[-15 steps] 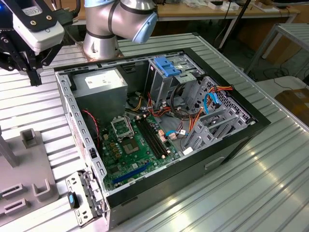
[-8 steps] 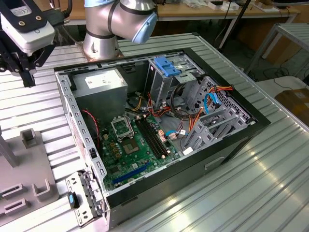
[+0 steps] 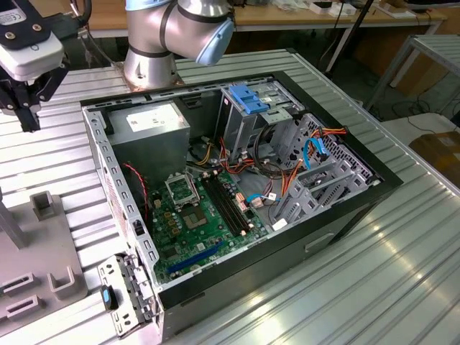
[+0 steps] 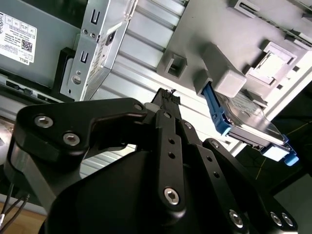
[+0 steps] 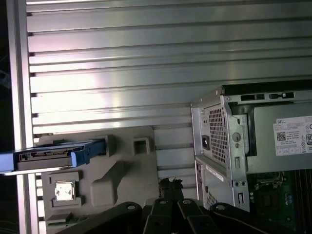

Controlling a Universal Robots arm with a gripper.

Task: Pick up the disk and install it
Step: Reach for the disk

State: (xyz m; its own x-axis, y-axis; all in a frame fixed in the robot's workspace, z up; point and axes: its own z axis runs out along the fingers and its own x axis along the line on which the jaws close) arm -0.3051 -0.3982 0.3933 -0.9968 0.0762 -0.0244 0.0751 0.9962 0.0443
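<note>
**Item: the disk** (image 5: 53, 155). Stood on edge in a slot of a grey fixture plate (image 5: 122, 170). Blue rails at both ends, thin face upward. Visible long edge ran parallel with the ribs of the desk (image 3: 402, 287). Nothing touched it.

**Item: gripper** (image 5: 168, 184). Fingers pressed together with nothing between them. Hung above the plate's case-side edge, well apart from the disk. From the gripper, the disk lay across the plate, on the side away from the open computer case (image 3: 108, 165).

**Surface:** ribbed bare-metal desk, carrying plate and case side by side.

**Room:** workshop, with wooden benches (image 3: 287, 14) behind and a cardboard box (image 3: 438, 151) at the exterior view's right.
</note>
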